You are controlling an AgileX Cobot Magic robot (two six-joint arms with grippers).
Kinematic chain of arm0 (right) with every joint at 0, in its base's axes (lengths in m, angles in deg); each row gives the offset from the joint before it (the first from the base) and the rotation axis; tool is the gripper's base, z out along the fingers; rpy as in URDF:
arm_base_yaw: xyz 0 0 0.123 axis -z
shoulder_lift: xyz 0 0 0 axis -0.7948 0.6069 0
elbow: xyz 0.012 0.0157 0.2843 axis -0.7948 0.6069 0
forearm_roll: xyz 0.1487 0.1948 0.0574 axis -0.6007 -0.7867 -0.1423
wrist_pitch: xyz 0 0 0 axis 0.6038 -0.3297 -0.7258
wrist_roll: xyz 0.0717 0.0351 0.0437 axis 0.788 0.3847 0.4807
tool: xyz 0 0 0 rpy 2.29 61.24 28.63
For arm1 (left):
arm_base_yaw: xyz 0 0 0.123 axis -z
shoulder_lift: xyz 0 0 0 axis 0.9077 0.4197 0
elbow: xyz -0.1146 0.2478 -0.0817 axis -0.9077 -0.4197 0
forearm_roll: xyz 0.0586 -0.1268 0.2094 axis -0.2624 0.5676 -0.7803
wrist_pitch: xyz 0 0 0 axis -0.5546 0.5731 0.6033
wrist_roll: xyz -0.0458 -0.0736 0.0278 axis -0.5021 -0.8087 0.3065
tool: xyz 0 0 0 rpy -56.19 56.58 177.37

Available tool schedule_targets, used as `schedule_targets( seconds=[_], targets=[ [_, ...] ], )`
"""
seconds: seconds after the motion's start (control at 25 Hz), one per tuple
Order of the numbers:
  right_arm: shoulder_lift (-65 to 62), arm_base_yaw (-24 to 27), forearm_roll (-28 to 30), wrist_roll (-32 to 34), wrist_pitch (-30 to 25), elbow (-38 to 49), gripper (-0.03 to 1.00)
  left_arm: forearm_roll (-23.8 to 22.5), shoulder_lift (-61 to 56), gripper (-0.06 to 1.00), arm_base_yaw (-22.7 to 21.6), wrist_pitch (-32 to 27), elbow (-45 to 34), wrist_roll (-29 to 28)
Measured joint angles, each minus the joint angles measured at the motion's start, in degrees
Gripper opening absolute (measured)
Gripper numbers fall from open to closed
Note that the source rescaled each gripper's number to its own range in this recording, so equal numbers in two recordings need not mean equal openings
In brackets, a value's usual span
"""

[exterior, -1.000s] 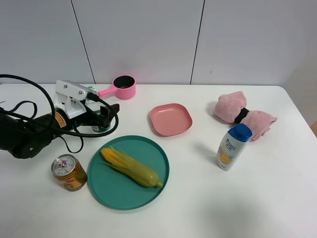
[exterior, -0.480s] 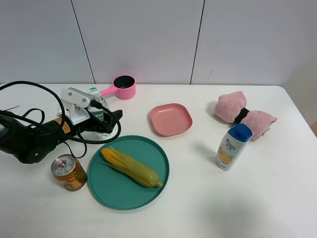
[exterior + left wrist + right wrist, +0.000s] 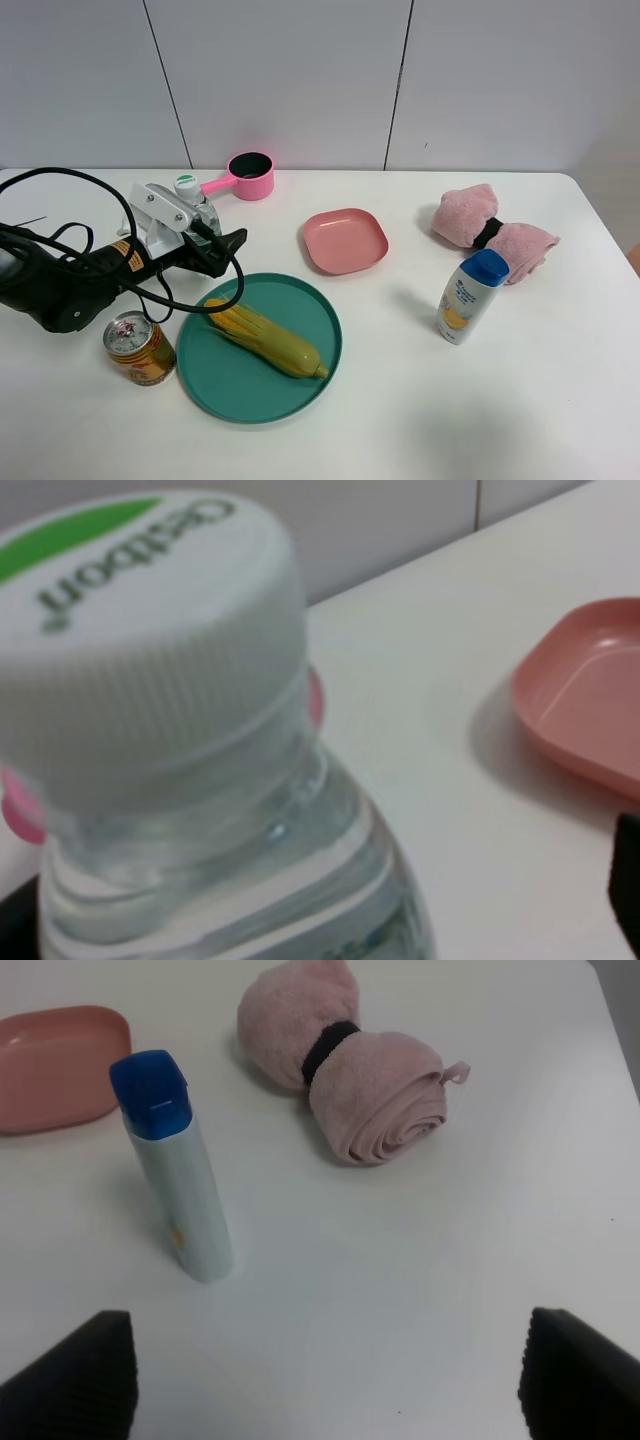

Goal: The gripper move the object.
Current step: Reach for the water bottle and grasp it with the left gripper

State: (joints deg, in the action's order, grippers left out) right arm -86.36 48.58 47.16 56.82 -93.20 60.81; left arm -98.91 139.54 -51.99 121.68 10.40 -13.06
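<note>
Table (image 3: 480,400): white top that bears everything listed below.
Left gripper (image 3: 225,250): white head with black jaws on a cabled black arm, at the left rear of the table. The jaws are open on either side of the water bottle. They have not closed on it yet.
Right gripper (image 3: 325,1380): jaws spread wide with nothing between them, hanging above the bare table near the shampoo bottle.
Plate (image 3: 235,385): teal and round, at front left, just beside the left gripper.
Towel (image 3: 492,228): pink, rolled and banded in black, at right rear.
Dish (image 3: 345,240): pink, square and shallow, near the centre.
Corn (image 3: 265,338): one cob lying on the plate.
Shampoo bottle (image 3: 468,297): white with a blue cap, upright, in front of the towel.
Pan (image 3: 248,176): small and pink, by the rear wall.
Can (image 3: 138,348): upright, touching or nearly touching the plate's left rim.
Water bottle (image 3: 196,203): clear with a white-and-green cap, within the left gripper's open jaws between the pan and the plate — still on the table. The pick-up, carry and set-down remain.
</note>
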Motion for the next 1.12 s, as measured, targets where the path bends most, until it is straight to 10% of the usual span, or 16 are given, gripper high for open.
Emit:
schedule_targets(
  seconds=[0.96, 1.12],
  targets=[
    [0.0, 0.0, 0.0, 0.0, 0.0, 0.0, 1.0, -0.05, 0.0, 0.99, 0.0, 2.29, 0.0, -1.45],
    [0.0, 0.0, 0.0, 0.0, 0.0, 0.0, 1.0, 0.23, 0.0, 0.64, 0.0, 2.57, 0.0, -1.68]
  ],
)
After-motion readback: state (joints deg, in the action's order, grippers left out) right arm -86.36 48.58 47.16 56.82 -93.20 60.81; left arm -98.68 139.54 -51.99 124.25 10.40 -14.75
